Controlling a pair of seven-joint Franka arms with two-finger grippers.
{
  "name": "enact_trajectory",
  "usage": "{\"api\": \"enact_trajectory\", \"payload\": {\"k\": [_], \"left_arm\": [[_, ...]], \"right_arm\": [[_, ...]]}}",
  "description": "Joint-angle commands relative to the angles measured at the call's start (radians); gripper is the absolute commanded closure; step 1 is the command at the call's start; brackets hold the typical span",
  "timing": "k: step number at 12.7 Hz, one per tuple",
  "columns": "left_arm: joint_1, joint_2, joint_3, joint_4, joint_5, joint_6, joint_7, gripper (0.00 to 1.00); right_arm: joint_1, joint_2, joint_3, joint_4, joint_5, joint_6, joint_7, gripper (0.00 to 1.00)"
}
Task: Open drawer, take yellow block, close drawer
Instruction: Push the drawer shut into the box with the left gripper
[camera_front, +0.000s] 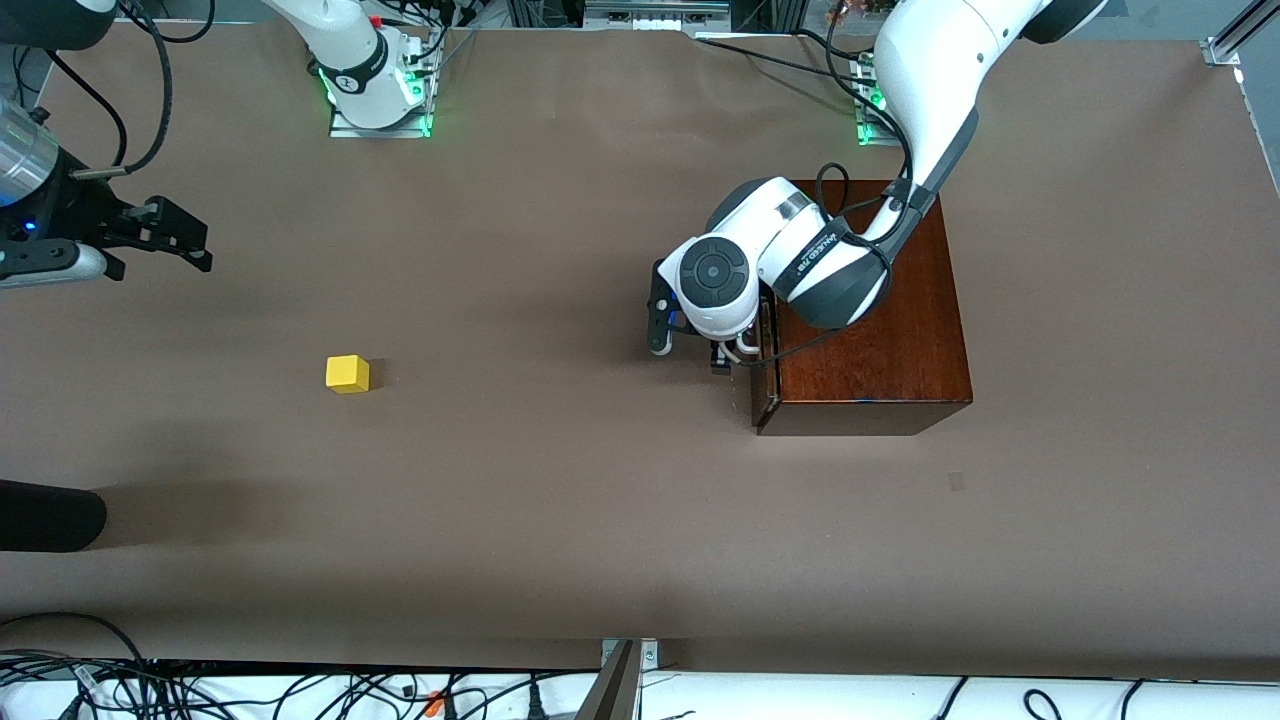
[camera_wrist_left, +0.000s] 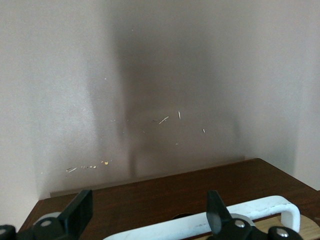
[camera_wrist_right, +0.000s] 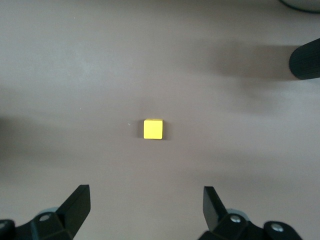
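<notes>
The yellow block (camera_front: 347, 373) sits on the bare table toward the right arm's end, away from the dark mahogany box (camera_front: 870, 340). It also shows in the right wrist view (camera_wrist_right: 153, 129). My right gripper (camera_front: 200, 250) hovers open and empty over the table by that end; its fingers (camera_wrist_right: 75, 207) frame bare table short of the block. My left gripper (camera_front: 690, 352) is open at the drawer's front (camera_front: 765, 350), its fingers (camera_wrist_left: 80, 210) spread along the white handle (camera_wrist_left: 270, 209). A sliver of pale wood (camera_wrist_left: 307, 230) shows by the handle. The drawer looks shut or nearly so.
A black rounded object (camera_front: 50, 515) lies at the table's edge toward the right arm's end, nearer the front camera than the block; it also shows in the right wrist view (camera_wrist_right: 305, 60). Cables (camera_front: 300, 690) run along the near edge.
</notes>
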Motion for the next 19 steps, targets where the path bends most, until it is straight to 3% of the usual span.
{"api": "enact_trajectory", "payload": {"k": [1, 9, 13, 17, 19], "left_arm": [[0.024, -0.026, 0.007, -0.005, 0.027, -0.025, 0.058, 0.0], [0.028, -0.067, 0.002, 0.0, 0.006, -0.024, 0.039, 0.0], [0.079, -0.175, 0.005, 0.001, -0.061, -0.091, -0.143, 0.0], [0.254, -0.3, 0.005, 0.006, -0.173, -0.239, -0.395, 0.0], [0.259, -0.398, 0.103, 0.006, -0.192, -0.277, -0.442, 0.0]], "right_arm": [[-0.011, 0.013, 0.007, 0.041, -0.012, -0.056, 0.015, 0.0], [-0.013, 0.02, 0.0, 0.048, -0.002, -0.051, 0.014, 0.0], [-0.011, 0.022, -0.002, 0.05, -0.003, -0.054, 0.011, 0.0], [-0.01, 0.02, 0.001, 0.05, 0.001, -0.054, 0.011, 0.0], [-0.01, 0.02, 0.001, 0.05, 0.001, -0.054, 0.009, 0.0]]}}
